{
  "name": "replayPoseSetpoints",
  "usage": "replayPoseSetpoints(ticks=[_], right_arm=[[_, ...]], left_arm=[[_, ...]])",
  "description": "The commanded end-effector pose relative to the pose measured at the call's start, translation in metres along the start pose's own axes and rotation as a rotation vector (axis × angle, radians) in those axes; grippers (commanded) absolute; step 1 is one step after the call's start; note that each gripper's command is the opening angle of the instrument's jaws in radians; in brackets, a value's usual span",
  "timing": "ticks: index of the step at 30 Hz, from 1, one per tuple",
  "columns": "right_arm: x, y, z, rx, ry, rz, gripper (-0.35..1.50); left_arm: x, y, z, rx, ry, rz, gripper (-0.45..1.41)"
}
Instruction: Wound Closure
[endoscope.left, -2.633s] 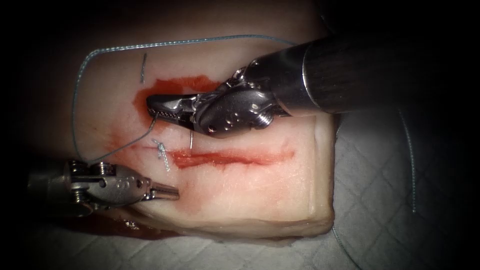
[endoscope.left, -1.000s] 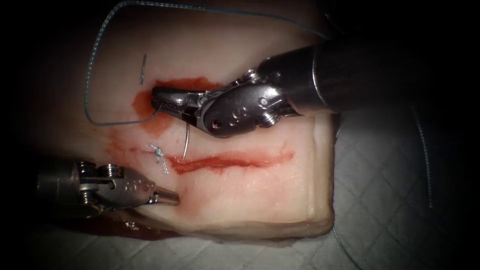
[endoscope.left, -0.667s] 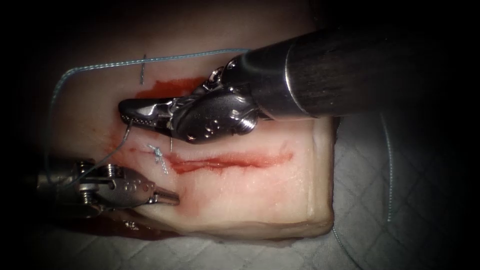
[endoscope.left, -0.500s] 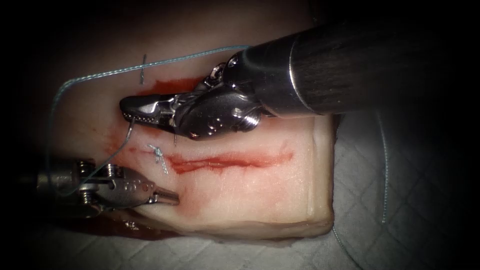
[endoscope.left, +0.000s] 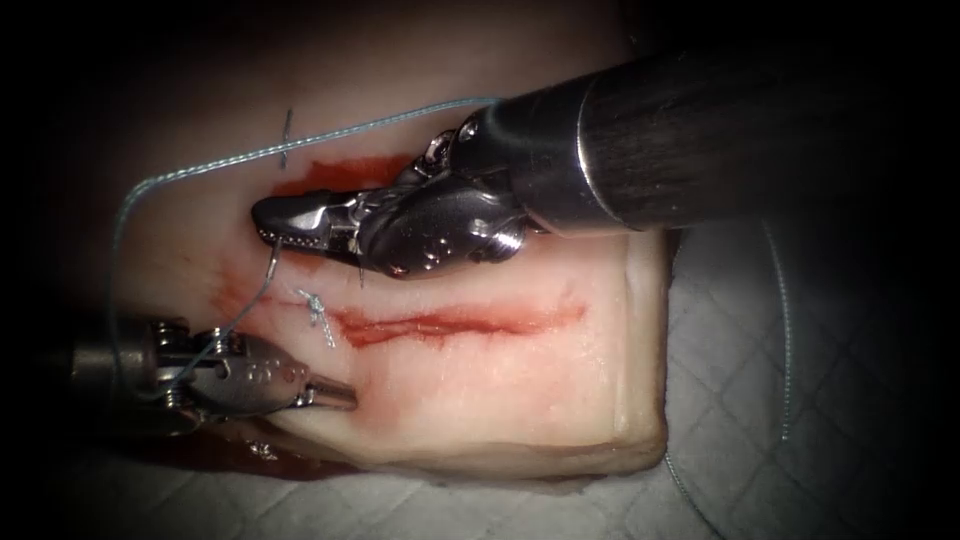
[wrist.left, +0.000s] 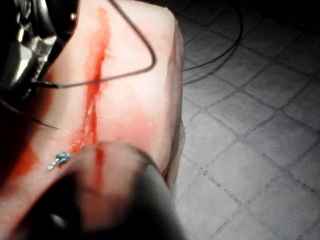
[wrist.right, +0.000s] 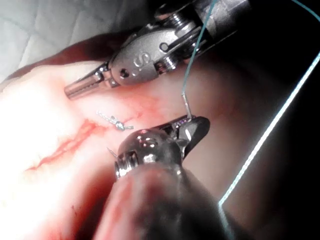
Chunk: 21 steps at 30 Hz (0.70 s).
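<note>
- In the endoscope view we see the right tool (endoscope.left: 290, 225) lying over the tissue (endoscope.left: 480, 400) above the cut (endoscope.left: 460, 322), its jaws pressed together on the curved needle (endoscope.left: 272, 262). The grip sits near the needle's tail end, where the thread (endoscope.left: 330, 137) joins; the tail pokes out below the jaw tips, and the pointed end shows as a short sliver just under the tool's wrist. The needle hangs free of the tissue.
- The thread runs from the tail down toward the left tool (endoscope.left: 330, 393), loops around at the left and goes back across the upper tissue behind the right tool's shaft. A tied knot (endoscope.left: 318, 308) sits at the cut's left end, with red fluid (endoscope.left: 340, 172) above it.
- The left tool rests low on the left beside the tissue's edge, its jaws closed and holding nothing.
- In the left wrist view we see the cut (wrist.left: 92, 95), the knot (wrist.left: 60, 159) and the needle's thin tip (wrist.left: 45, 122) above the surface.
- In the right wrist view we see the right tool (wrist.right: 192, 127) pinching the needle's tail (wrist.right: 186, 109), the thread (wrist.right: 192, 60) rising from it, and the left tool (wrist.right: 82, 86) closed near the knot (wrist.right: 116, 121).
</note>
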<state>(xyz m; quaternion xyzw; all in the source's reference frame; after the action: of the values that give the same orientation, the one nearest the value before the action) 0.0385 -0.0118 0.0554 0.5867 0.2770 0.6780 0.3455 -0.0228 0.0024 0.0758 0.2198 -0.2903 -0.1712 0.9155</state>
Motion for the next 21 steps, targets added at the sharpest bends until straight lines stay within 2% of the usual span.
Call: replayPoseSetpoints(ticks=[1,11,21], right_arm=[[0.0004,0.0,0.001,0.003,0.0,0.007,-0.35],[-0.0002,-0.0002,0.0016,0.029,-0.003,0.04,-0.35],[-0.0015,-0.0025,0.0016,0.036,-0.014,0.057,-0.35]], left_arm=[[-0.0001,0.0001,0.0007,0.001,0.0,0.001,-0.43],[-0.0001,0.0001,0.0007,0.001,0.0,0.001,-0.43],[-0.0001,0.0001,0.0007,0.001,0.0,0.001,-0.43]])
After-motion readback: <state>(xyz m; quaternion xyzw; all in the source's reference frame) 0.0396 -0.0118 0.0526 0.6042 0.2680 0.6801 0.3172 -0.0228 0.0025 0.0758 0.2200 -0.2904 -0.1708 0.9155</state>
